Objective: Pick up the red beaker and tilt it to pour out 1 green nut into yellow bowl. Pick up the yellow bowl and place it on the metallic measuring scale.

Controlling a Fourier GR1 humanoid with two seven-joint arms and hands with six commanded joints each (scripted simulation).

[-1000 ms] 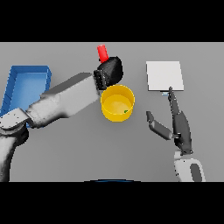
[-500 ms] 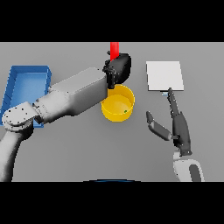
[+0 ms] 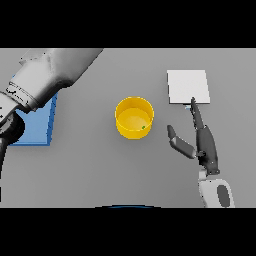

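In the middle of the desk (image 3: 90, 165) sits the yellow bowl (image 3: 134, 117), and a tiny green nut (image 3: 143, 127) now lies inside it. A moment ago the left hand held the red beaker over the bowl; now both have gone out of view, and only the left arm (image 3: 50, 75) shows. So the pouring looks done. The right hand (image 3: 202, 145) waits beside the bowl with its fingers (image 3: 195, 110) straight and released, one reaching over the near edge of the metallic measuring scale (image 3: 187, 86). Lifting the bowl probably comes next.
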